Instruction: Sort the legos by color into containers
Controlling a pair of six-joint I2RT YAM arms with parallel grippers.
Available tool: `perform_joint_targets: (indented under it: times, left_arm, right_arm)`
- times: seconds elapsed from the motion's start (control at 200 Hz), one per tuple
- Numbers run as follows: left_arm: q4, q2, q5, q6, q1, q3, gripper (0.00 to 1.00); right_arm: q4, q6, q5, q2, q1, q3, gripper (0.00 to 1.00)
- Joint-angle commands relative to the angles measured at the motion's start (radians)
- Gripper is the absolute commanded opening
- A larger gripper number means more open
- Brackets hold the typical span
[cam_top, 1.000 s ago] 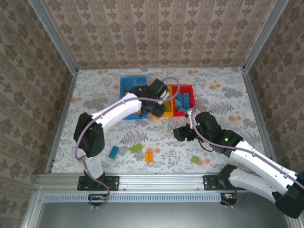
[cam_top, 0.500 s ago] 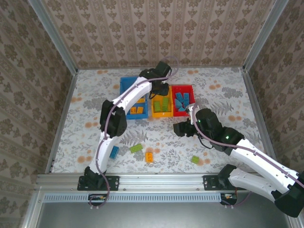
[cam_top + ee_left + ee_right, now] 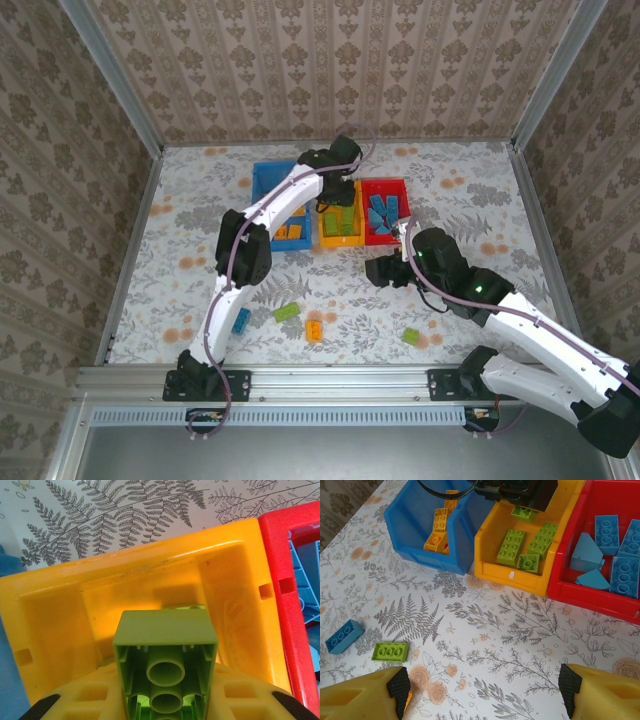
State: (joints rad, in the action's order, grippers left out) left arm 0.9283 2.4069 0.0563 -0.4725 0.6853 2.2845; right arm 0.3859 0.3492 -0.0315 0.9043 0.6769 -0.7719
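Table point(image 3: 200, 205): covering printed with grey ferns and orange blossoms.
Ahead of the right gripper point(image 3: 485, 692), touching in a row: blue rectangular plastic bin point(image 3: 461, 545), yellow rectangular plastic bin point(image 3: 495, 572), red rectangular plastic bin point(image 3: 592, 600).
To its left: blue studded plastic brick point(image 3: 343, 636), lime-green studded plastic brick point(image 3: 390, 651).
Behind it, toward the arm bases: orange studded plastic brick point(image 3: 315, 331), second lime-green brick point(image 3: 411, 337).

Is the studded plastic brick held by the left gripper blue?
No, the left gripper holds a lime green studded plastic brick over the yellow plastic bin.
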Motion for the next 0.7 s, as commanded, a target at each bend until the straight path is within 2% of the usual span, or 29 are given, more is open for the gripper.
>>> perform_joint_targets:
  times: [0.0, 0.255, 0.47, 0.605, 0.695]
  left_arm:
    - [0.013, 0.029, -0.004, -0.029, -0.006, -0.009, 0.34]
    - [0.035, 0.036, -0.017, -0.029, -0.007, -0.003, 0.5]
    - [0.037, -0.033, -0.006, -0.033, 0.0, 0.006, 0.49]
    - [0.035, -0.144, 0.022, -0.048, 0.015, -0.011, 0.49]
    - [0.023, -0.262, 0.06, -0.067, 0.022, -0.082, 0.5]
  right_arm:
    - [0.002, 0.021, -0.024, -0.006, -0.008, -0.004, 0.81]
    - [-0.002, 0.02, -0.022, 0.001, -0.01, 0.007, 0.82]
    - [0.002, -0.006, -0.02, 0.005, -0.011, 0.013, 0.81]
    - [-0.007, -0.072, -0.015, 0.039, 0.004, 0.019, 0.81]
    - [-0.038, -0.126, -0.002, 0.095, 0.043, 0.015, 0.81]
